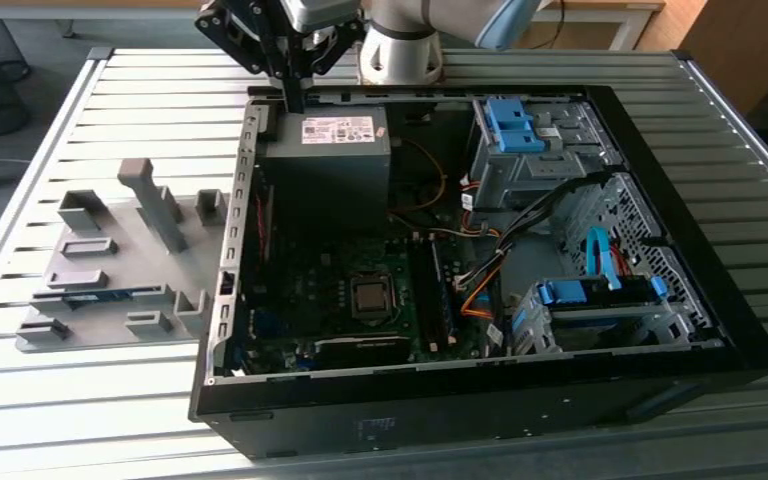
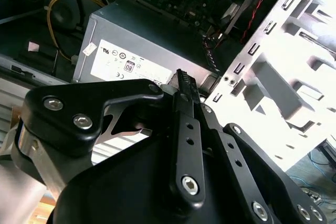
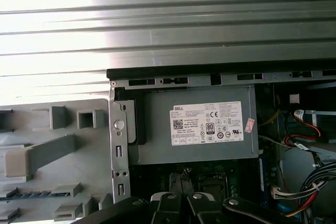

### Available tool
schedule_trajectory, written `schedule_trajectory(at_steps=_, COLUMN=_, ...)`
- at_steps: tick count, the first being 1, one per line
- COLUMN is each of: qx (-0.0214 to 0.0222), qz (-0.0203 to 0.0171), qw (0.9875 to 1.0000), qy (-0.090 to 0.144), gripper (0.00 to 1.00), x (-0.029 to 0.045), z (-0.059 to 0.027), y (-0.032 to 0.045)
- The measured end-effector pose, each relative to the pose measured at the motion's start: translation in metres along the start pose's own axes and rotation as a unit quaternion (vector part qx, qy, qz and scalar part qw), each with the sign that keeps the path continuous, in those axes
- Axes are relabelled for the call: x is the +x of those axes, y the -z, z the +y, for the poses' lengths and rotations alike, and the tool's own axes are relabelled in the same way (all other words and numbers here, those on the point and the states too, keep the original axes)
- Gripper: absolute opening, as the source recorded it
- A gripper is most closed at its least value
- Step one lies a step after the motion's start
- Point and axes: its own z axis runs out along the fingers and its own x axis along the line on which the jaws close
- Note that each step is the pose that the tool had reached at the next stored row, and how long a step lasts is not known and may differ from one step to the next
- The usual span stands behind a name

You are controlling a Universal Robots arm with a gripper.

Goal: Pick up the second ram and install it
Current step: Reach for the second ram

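Observation:
The second ram (image 1: 97, 293) is a thin blue-green stick lying in a slot of the grey holder tray (image 1: 104, 330) on the exterior view's left, outside the computer case. In the first wrist view the second ram (image 3: 31, 194) shows as a bluish strip in the same tray. My gripper (image 1: 293, 100) hangs over the case's far corner beside the grey power supply (image 1: 337, 140), well away from the stick. Its black fingers (image 2: 181, 85) are pressed together with nothing between them.
The open black computer case (image 1: 704, 330) lies on a slatted metal table (image 1: 117, 90). Inside are the motherboard (image 1: 357, 295), its memory slots (image 1: 435, 290), loose cables and blue drive-bay clips (image 1: 511, 125). Grey blocks (image 1: 151, 195) stick up from the holder tray.

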Motion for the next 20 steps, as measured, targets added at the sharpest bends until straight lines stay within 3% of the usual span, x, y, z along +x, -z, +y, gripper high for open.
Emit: schedule_trajectory(at_steps=20, qx=0.0001, qz=0.0015, qw=1.0, qy=0.0, gripper=0.1, x=0.0077, z=-0.0006, y=-0.0006)
